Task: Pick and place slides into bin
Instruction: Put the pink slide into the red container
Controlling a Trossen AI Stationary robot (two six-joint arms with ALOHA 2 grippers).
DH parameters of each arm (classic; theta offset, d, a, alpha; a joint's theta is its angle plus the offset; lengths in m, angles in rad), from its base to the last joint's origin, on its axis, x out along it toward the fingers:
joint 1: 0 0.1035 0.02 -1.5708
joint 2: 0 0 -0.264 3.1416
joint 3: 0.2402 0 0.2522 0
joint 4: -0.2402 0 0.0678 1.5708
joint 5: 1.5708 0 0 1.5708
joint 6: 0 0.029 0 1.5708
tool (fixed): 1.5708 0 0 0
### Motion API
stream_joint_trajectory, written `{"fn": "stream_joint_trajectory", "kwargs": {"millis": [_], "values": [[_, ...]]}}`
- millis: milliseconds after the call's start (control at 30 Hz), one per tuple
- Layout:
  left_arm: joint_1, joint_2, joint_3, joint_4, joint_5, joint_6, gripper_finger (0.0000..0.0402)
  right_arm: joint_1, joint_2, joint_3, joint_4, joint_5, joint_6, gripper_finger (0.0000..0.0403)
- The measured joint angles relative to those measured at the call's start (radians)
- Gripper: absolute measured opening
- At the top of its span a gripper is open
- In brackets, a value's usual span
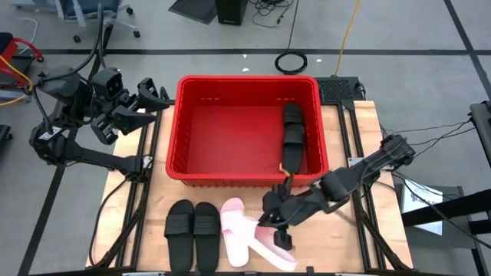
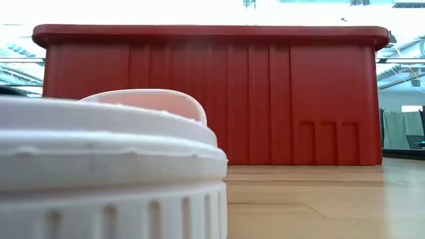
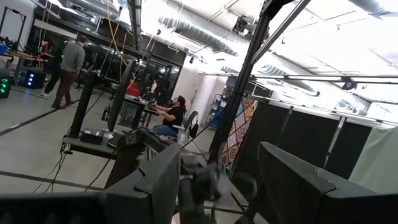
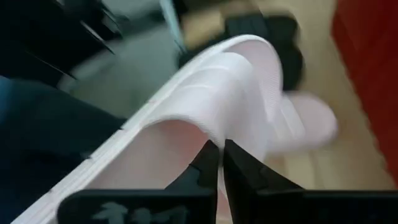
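Note:
The red bin [image 1: 247,84] stands at the table's far middle, and it fills the low view [image 2: 212,93]. One black slide [image 1: 293,138] lies inside it by the right wall. Two black slides [image 1: 192,225] lie side by side at the near edge. A pink slide [image 1: 232,218] lies next to them. A second pink slide [image 1: 257,244] hangs slanted in the air beside it, also in the right wrist view [image 4: 205,106]. My right gripper [image 1: 281,234] is shut on this second slide, lifting it. My left gripper [image 1: 150,98] is open and empty, raised left of the bin. My right gripper's shut fingertips [image 4: 210,158] point slanting down from the table's right at the second pink slide's footbed [image 4: 168,149], just under the edge of its strap [image 4: 242,81]. They pinch the strap's edge.
The right arm [image 1: 360,169] reaches across the table's right part, just past the bin's near right corner. A pink slide's sole [image 2: 99,172] fills the near left of the low view. Bare wood [image 1: 360,238] shows at the near right. People show in the room behind, in the left wrist view [image 3: 68,68].

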Motion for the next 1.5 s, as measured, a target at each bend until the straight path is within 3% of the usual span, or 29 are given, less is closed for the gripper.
{"fn": "stream_joint_trajectory", "kwargs": {"millis": [333,767,1267,1500], "values": [[0.000,0.000,0.000,0.002,0.000,0.001,0.0214,-0.053,-0.060,0.001,0.382,0.006,-0.172,0.0002],[0.000,-0.018,0.000,0.004,-0.001,0.030,0.0214,-0.208,-0.064,0.001,0.848,-0.022,-0.407,0.0002],[0.079,-0.058,0.000,0.002,-0.047,0.111,0.0214,-0.418,-0.066,0.004,1.098,0.040,-0.541,0.0002],[0.174,-0.060,0.000,-0.008,-0.049,0.181,0.0214,-0.446,-0.069,0.106,0.940,0.173,-0.637,0.0002]]}}
